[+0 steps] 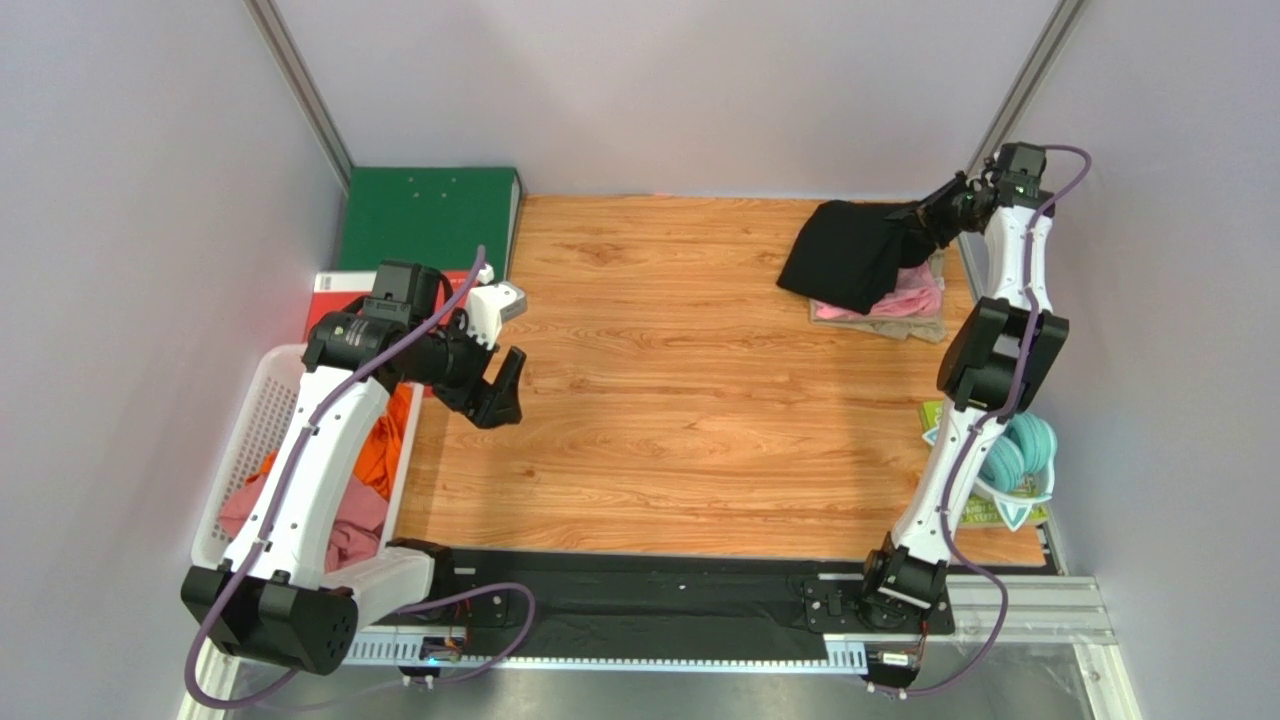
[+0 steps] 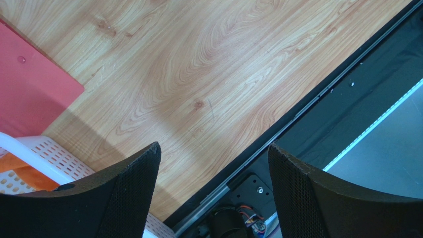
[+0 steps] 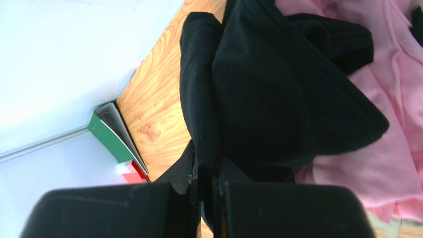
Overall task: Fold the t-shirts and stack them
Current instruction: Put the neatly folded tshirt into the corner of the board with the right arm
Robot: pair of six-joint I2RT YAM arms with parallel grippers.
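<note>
1. Open wood counter (image 1: 676, 405) stretches across the middle, from the black rail at the near edge to the back wall.
2. At the left edge stands a white basket (image 1: 256, 413) holding an orange t-shirt (image 1: 388, 443) and a dusty-rose t-shirt (image 1: 353, 525). A green binder (image 1: 428, 218) and a red binder (image 1: 331, 293) lie behind it.
3. The right arm reaches into the far right corner. The right fingers (image 3: 198, 183) are pressed together, pinching a fold of the black t-shirt (image 1: 849, 255), which drapes over a pink t-shirt (image 1: 906, 300) near the wall.
4. The left arm bends over the basket. The left fingers (image 1: 501, 393) are spread and hold nothing, hanging above the counter's left edge.
5. A teal bundle (image 1: 1022, 450) lies at the right edge, beside the right arm.
</note>
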